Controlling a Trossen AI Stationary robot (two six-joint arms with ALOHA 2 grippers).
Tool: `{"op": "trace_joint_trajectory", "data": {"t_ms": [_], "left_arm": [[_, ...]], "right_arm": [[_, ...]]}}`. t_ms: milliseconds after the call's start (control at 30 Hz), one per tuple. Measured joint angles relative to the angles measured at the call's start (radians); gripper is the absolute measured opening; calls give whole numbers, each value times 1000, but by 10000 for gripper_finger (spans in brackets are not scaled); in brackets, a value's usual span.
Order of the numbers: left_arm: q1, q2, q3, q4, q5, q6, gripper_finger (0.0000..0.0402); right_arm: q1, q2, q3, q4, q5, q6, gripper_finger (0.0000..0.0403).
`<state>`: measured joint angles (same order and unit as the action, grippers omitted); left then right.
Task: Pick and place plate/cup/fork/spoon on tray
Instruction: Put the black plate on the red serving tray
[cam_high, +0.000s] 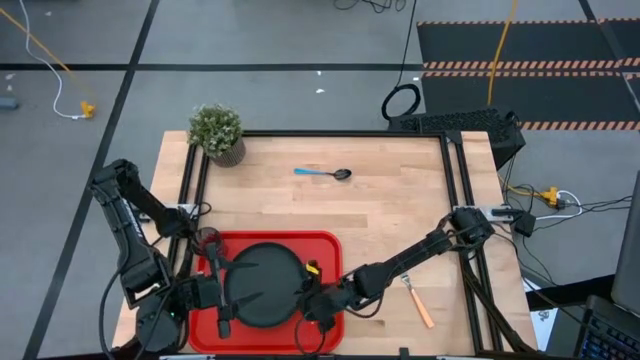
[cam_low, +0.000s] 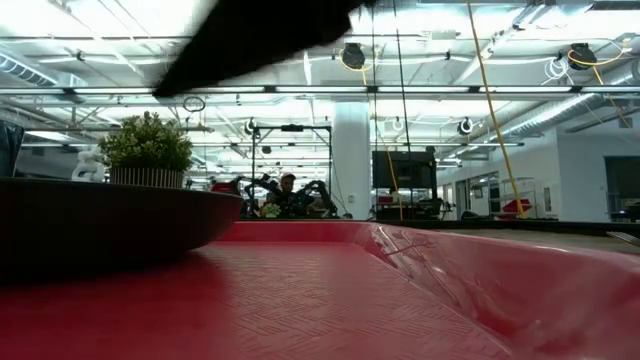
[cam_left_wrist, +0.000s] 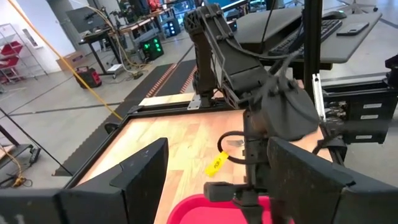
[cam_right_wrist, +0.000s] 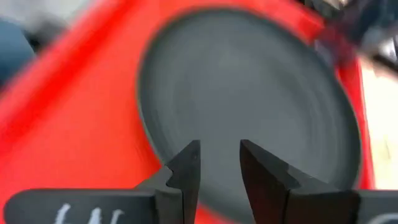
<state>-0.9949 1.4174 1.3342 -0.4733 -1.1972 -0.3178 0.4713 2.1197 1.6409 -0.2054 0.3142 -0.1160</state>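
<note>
The black plate (cam_high: 258, 285) lies flat on the red tray (cam_high: 325, 243) at the table's near edge; it also shows in the right wrist view (cam_right_wrist: 249, 87) and the low view (cam_low: 100, 225). My right gripper (cam_high: 308, 300) is open just above the plate's right rim, its fingers (cam_right_wrist: 189, 168) a short gap apart. My left gripper (cam_high: 225, 297) is open high above the plate's left part, fingers wide apart (cam_left_wrist: 146, 171). A small dark round thing, perhaps the cup (cam_high: 208, 241), stands on the tray's far left corner. The spoon (cam_high: 325, 173) lies on the wood toward the far edge. The fork (cam_high: 418, 300) lies right of the tray.
A potted green plant (cam_high: 217, 132) stands at the table's far left corner. Black frame rails (cam_high: 455, 180) run along the table's edges. Bare wood lies between the tray and the spoon. A person is in the room far behind (cam_low: 288, 195).
</note>
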Motion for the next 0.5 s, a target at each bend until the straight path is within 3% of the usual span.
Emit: {"op": "trace_joint_trajectory", "data": {"t_ms": [200, 500], "left_arm": [[28, 2, 0, 4, 38, -17, 278], [57, 3, 0, 3, 74, -18, 278]], "right_arm": [[-14, 10, -1, -177, 31, 48, 105], [-52, 9, -43, -165, 27, 126, 99]]}}
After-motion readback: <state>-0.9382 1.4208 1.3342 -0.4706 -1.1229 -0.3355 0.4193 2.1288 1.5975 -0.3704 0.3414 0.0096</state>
